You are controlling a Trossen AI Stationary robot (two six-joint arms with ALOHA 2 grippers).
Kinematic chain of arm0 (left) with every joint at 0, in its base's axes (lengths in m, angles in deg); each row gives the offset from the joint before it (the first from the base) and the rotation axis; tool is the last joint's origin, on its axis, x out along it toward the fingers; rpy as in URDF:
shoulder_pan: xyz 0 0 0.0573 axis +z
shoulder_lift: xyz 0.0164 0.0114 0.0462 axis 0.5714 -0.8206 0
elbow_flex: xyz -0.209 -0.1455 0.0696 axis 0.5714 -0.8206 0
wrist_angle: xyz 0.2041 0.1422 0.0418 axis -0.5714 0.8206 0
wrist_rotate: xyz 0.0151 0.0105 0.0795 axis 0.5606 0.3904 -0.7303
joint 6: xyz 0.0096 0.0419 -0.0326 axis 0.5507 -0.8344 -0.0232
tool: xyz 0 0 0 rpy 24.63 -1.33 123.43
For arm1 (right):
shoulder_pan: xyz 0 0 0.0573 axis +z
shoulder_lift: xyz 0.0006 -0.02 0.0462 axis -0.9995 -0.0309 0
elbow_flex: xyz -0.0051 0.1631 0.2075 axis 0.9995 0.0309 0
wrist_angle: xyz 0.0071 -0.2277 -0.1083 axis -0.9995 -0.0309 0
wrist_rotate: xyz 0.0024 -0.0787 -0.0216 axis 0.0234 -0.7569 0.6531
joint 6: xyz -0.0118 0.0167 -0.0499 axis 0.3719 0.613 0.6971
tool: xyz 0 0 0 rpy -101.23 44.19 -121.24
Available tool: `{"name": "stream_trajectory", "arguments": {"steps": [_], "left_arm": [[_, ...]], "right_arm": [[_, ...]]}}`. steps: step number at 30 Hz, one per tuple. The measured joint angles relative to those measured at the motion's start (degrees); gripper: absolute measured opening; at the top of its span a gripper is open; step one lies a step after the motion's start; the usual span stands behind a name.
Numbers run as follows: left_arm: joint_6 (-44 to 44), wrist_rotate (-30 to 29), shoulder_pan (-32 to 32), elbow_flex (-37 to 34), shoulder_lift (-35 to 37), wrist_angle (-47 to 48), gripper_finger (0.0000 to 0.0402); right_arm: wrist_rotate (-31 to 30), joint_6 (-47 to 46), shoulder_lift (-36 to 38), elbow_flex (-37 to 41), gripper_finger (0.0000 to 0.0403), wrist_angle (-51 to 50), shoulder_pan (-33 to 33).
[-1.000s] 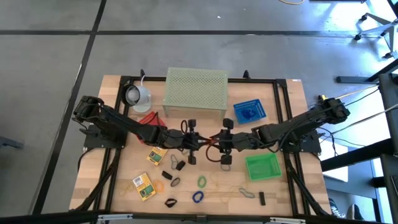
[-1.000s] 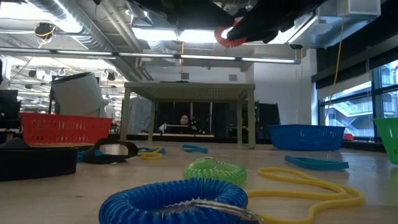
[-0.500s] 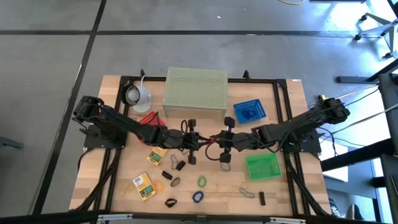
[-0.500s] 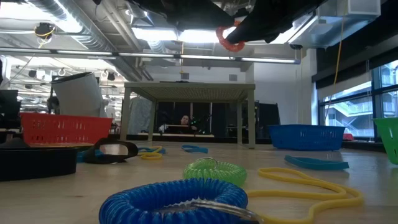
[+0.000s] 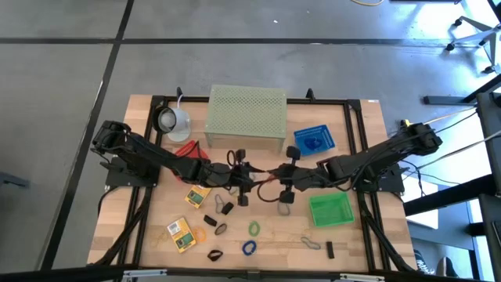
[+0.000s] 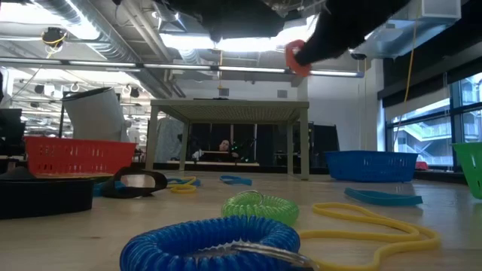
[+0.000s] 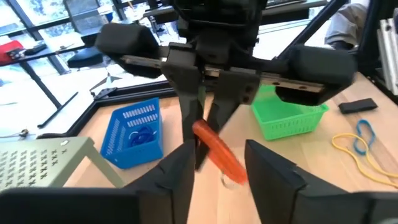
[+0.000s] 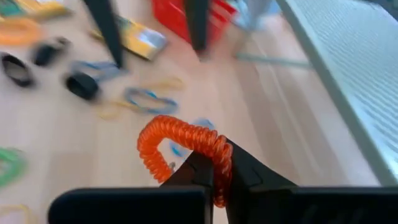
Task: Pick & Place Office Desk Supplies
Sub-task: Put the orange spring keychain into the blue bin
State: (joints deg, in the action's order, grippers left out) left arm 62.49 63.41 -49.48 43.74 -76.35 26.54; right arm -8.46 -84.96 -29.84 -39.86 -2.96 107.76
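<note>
Spanning the far centre of the table, the pale green perforated stand keeps bare wood along its front edge. Green bin sits near the right edge, blue basket beyond it. Both arms meet mid-table, well above the surface. Right gripper is clamped on the orange coil loop, held aloft. Left gripper stands with jaws spread, empty, just beside it. Loose loops, including the blue coil, lie near the front edge.
</note>
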Motion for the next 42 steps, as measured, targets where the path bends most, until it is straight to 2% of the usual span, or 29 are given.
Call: {"name": "stream_trajectory", "arguments": {"steps": [3, 8, 10, 14, 19, 22, 27, 32, 42], "left_arm": [[0.0, -1.2, 0.0, 0.0, 0.0, 0.0, 0.0154], [0.2, -1.4, 0.0, 0.0, 0.0, 0.0, 0.0158], [1.0, -1.3, 0.0, 0.0, 0.0, 0.3, 0.0158], [1.6, -1.3, 0.0, 0.0, 0.0, 1.0, 0.0155], [1.5, -1.4, 0.0, 0.0, 0.0, 1.3, 0.0158], [1.5, -1.4, 0.0, 0.0, 0.0, 1.3, 0.0159], [1.5, -1.4, 0.0, 0.0, 0.0, 1.3, 0.0159], [1.5, -1.4, 0.1, 0.0, 0.0, 1.3, 0.0159], [1.5, -1.4, 0.1, 0.0, 0.0, 1.3, 0.0159]], "right_arm": [[-4.5, -4.1, 1.5, 0.0, 0.0010, -6.9, -0.3], [-8.4, -11.1, 2.9, 1.1, 0.0010, -18.4, -1.7], [-10.4, -11.6, 3.3, 3.8, 0.0011, -19.0, -2.7], [-10.5, -12.4, 5.7, 8.9, 0.0011, -18.7, -6.4], [-14.1, -14.0, 12.6, 15.0, 0.0011, -16.4, -12.0], [-12.2, -12.8, 17.7, 19.9, 0.0011, -11.7, -16.4], [-0.7, -11.9, 24.8, 26.0, 0.0011, -2.5, -25.3], [-2.6, -16.4, 25.6, 26.8, 0.0011, -1.9, -30.8], [1.5, -26.0, 21.4, 26.8, 0.0017, -1.9, -37.0]]}}
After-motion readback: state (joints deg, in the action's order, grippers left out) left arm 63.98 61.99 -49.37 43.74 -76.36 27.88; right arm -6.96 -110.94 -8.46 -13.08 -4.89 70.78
